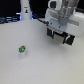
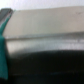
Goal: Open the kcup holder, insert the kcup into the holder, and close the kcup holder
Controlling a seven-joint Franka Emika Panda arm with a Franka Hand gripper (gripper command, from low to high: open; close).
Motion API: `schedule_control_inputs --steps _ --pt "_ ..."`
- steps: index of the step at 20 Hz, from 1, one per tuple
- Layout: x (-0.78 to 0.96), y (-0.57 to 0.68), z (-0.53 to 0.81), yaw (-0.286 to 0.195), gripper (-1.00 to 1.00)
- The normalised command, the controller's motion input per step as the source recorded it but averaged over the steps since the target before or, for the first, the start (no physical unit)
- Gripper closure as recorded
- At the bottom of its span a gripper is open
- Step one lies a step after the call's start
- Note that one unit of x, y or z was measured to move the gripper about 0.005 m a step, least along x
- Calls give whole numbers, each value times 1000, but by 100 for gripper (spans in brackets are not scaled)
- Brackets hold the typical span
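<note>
The pale desk (image 1: pixel 40 60) takes up nearly everything, with a broad bare stretch through its middle and along the near edge. At the far edge, toward the exterior view's right corner, the white arm (image 1: pixel 62 17) hangs over the kcup holder (image 1: pixel 60 36), a dark boxy shape largely hidden under it. The gripper (image 1: pixel 59 31) sits right at that box; whether its jaws are wide or narrow I cannot tell. The wrist view is a blur of a grey surface (image 2: pixel 45 30) with a teal finger (image 2: pixel 3 35) at its side. A white bottle-like object (image 1: pixel 24 10) stands at the far edge. The kcup (image 1: pixel 22 50), white with a green top, stands alone mid-desk, well apart from the box.
</note>
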Motion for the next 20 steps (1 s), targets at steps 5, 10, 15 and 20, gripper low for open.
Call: schedule_control_inputs --steps 5,10,15,20 --pt "818 -396 127 -75 100" --pt "238 -94 150 -55 -100" --pt "211 -156 393 -116 -100" --pt "139 -335 477 -199 -100"
